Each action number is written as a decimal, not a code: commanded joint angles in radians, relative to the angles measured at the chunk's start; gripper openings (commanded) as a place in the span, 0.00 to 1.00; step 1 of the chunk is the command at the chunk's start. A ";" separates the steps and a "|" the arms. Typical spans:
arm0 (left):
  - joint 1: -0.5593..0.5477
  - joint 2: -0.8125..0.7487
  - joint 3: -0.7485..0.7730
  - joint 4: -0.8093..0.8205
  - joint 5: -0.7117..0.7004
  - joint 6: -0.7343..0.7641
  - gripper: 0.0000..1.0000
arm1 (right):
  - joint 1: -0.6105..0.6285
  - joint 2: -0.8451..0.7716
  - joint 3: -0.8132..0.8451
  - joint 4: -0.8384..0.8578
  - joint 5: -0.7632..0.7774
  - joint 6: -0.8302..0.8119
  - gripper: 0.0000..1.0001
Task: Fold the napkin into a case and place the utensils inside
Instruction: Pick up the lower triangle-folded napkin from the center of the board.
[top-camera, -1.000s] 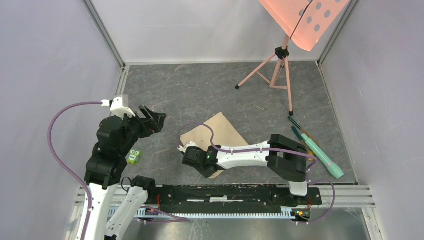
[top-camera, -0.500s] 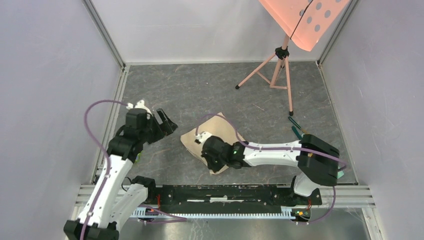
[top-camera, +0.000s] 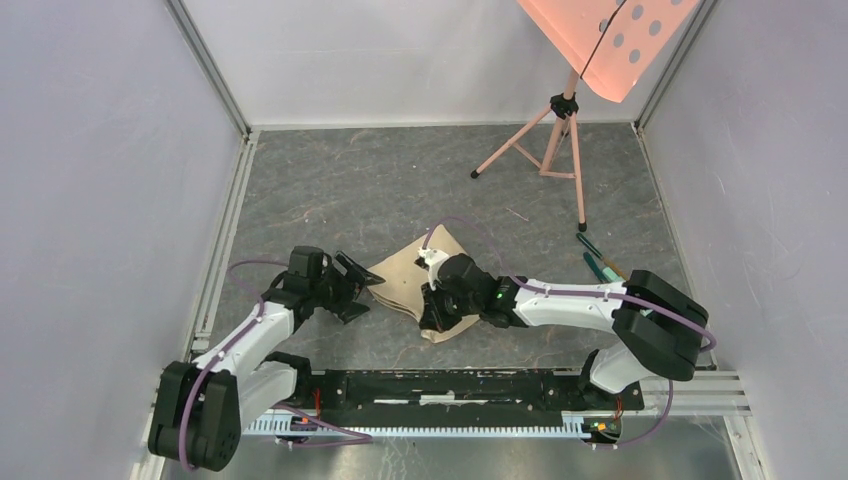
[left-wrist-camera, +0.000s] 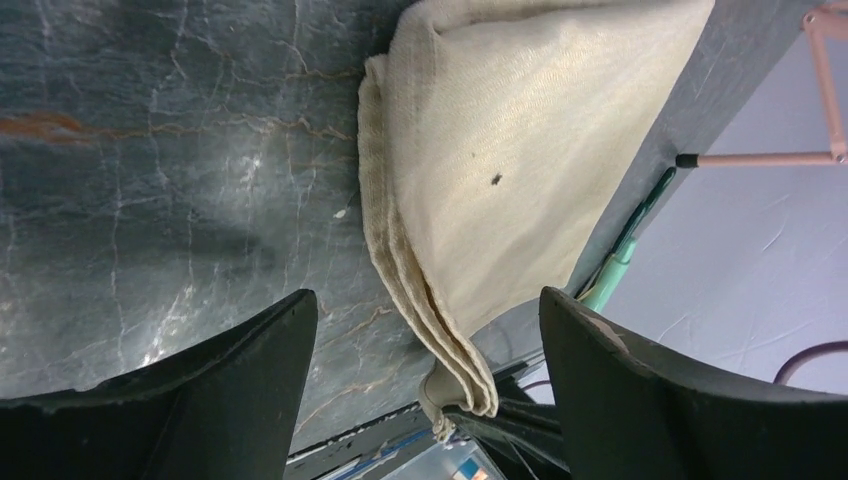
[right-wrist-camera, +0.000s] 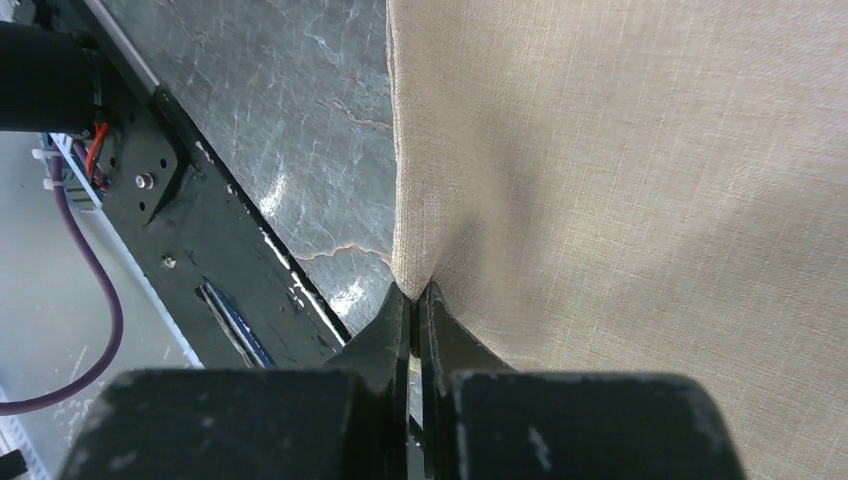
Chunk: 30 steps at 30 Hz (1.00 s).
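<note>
The beige napkin (top-camera: 408, 275) lies folded in several layers in the middle of the floor. My right gripper (top-camera: 431, 321) is shut on its near corner; the right wrist view shows the fingertips (right-wrist-camera: 418, 292) pinching the cloth (right-wrist-camera: 620, 180). My left gripper (top-camera: 361, 292) stands wide open just left of the napkin's layered left edge, low over the floor. In the left wrist view the stacked edge (left-wrist-camera: 415, 270) runs between the open fingers without touching them, around the left gripper (left-wrist-camera: 428, 298). The right arm partly covers the spot at the right, but I can make out the utensils.
A pink tripod (top-camera: 558, 130) with an orange perforated panel (top-camera: 610, 40) stands at the back right. A mint-green cylinder (top-camera: 603, 268) and a dark green stick (top-camera: 588, 244) lie by the right arm. The black rail (top-camera: 470, 385) runs along the front, and walls close in both sides.
The right gripper has shut on the napkin's near corner and raised it a little. The left arm has swung down and right to the napkin's left edge.
</note>
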<state>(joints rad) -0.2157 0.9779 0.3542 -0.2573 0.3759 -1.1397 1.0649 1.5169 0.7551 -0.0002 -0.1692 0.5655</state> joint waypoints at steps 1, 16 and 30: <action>-0.003 0.053 -0.022 0.140 0.013 -0.124 0.87 | -0.029 -0.052 -0.024 0.094 -0.053 0.010 0.00; -0.039 0.219 -0.040 0.311 -0.034 -0.132 0.50 | -0.060 -0.061 -0.055 0.141 -0.108 0.005 0.01; -0.064 0.113 0.145 -0.014 -0.208 0.006 0.02 | -0.062 -0.063 -0.191 0.343 -0.302 0.083 0.00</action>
<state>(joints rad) -0.2626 1.1683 0.3943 -0.1040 0.3088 -1.2102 1.0050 1.4780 0.6270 0.2092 -0.3527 0.5957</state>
